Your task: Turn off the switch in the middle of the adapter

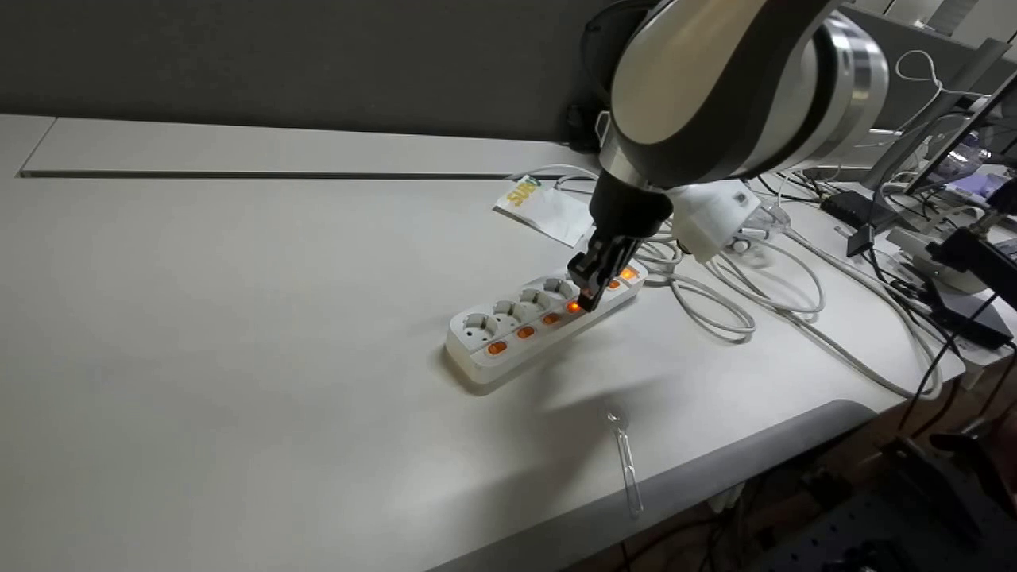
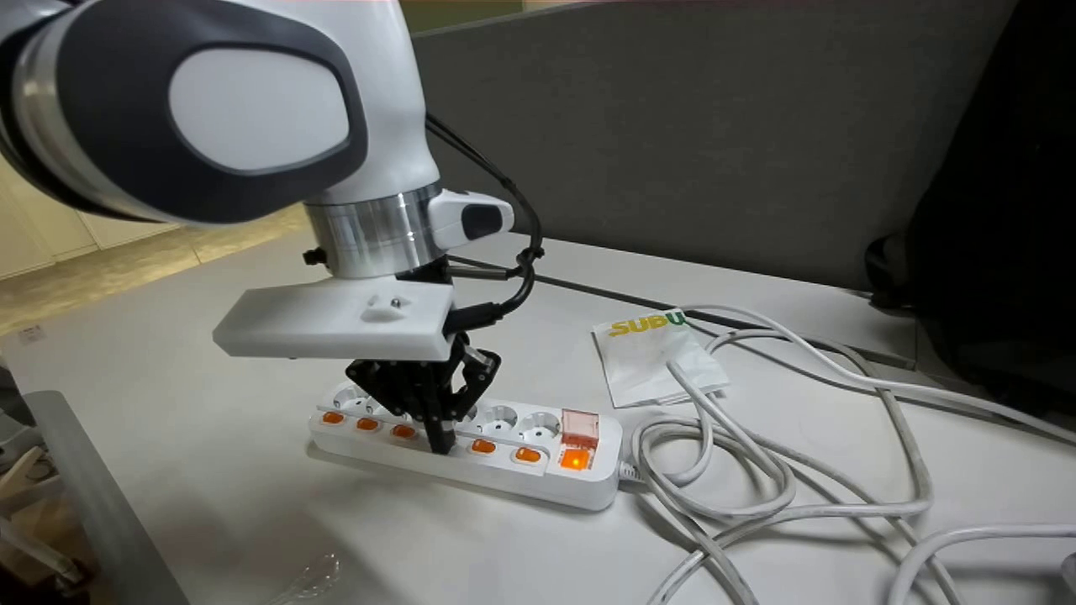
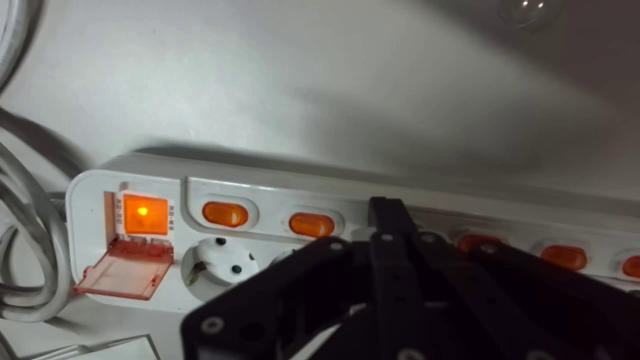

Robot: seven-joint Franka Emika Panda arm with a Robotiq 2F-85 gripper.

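Within the adapter [image 2: 471,473], orange switches [image 2: 483,446], pincer [image 2: 440,441] at one

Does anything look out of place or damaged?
A clear plastic spoon, stray cutlery here, lies partly on the grey desk edge. The power strip's lit square switch has its red cover flipped open, exposing it. No damage shows.

Running open over the tabletop [image 1: 238,334] past one end of the adapter [image 1: 547,334]; being blocked near its middle by the jaws, being crowded at the other end by coiled cables [image 2: 841,511].
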